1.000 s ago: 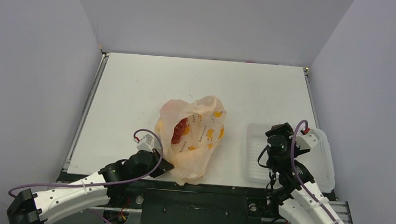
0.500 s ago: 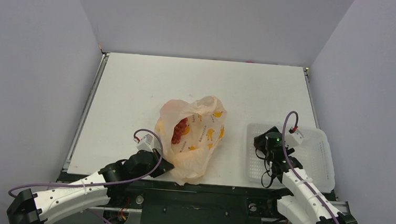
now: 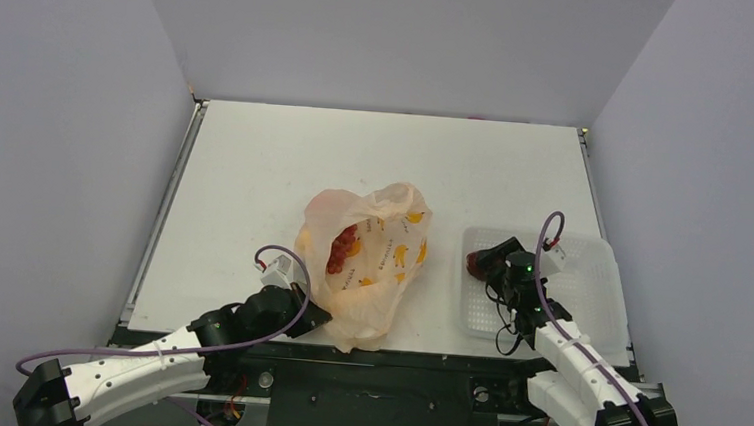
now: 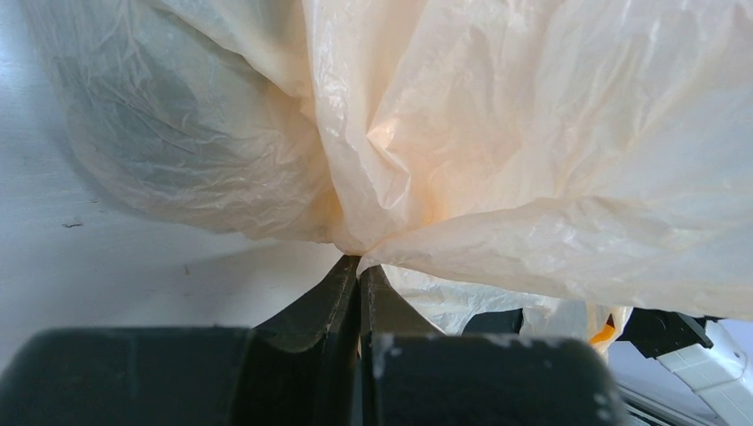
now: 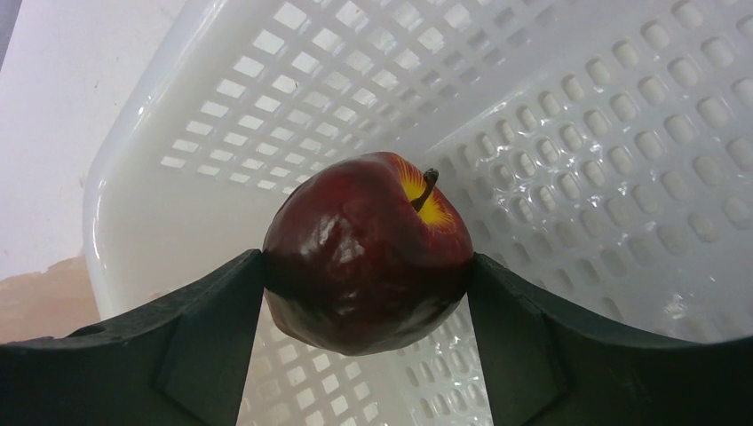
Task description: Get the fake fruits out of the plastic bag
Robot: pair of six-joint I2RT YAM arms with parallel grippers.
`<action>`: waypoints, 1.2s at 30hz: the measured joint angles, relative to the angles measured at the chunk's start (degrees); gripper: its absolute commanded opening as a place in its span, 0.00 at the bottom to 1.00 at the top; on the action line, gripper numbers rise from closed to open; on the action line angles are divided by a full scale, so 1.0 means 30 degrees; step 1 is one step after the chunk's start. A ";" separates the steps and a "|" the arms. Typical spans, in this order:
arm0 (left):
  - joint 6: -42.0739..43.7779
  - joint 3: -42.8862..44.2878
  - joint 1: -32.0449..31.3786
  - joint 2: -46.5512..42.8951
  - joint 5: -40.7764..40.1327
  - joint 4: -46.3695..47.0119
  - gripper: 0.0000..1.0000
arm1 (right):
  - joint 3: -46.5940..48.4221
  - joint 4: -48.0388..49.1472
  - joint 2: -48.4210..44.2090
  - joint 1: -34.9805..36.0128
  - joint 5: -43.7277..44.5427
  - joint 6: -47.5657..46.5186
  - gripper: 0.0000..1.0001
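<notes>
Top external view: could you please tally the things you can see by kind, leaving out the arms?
plastic bag: 1
white tray: 1
Fruits in sight: 2, the maroon apple and the red berries inside the bag
Total: 4

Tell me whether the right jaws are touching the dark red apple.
Touching. The right wrist view shows the jaws of the right gripper pressed against both sides of the dark red apple, no gap, over the white tray.

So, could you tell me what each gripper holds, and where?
The left gripper pinches a fold of the plastic bag; the right gripper clamps the maroon fruit by its sides.
</notes>
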 measured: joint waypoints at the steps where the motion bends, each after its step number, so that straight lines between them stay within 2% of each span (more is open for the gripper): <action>1: 0.0000 0.0000 0.0000 0.0000 0.0000 0.0000 0.00 | -0.0124 -0.0175 -0.0357 0.0000 -0.0007 0.0036 0.78; 5: 0.0000 0.0000 0.0000 0.0000 0.0044 0.0000 0.00 | -0.0270 -0.1428 -0.1792 0.0007 0.0240 0.0124 0.88; 9: 0.0000 0.0000 0.0000 0.0007 0.0080 0.0000 0.00 | -0.0270 -0.2433 -0.2812 0.0000 0.0918 0.0117 0.92; 23: 0.0000 0.0000 0.0000 0.0087 0.0211 0.0015 0.00 | 0.0867 -0.4189 -0.3118 0.0007 0.1566 -0.0962 0.95; 29: 0.0073 0.0102 0.0000 0.0495 0.0270 0.0022 0.00 | 0.2353 -0.5727 -0.5034 0.0146 0.2492 -0.2557 0.95; 32: 0.0138 0.0175 0.0000 0.0539 0.0284 0.0015 0.00 | 0.3504 -0.5843 -0.5603 0.0969 0.2965 -0.3512 0.95; 36: 0.0168 0.0277 0.0000 0.0539 0.0284 0.0036 0.00 | 0.4284 -0.4779 -0.5668 0.5005 0.3279 -0.4830 0.90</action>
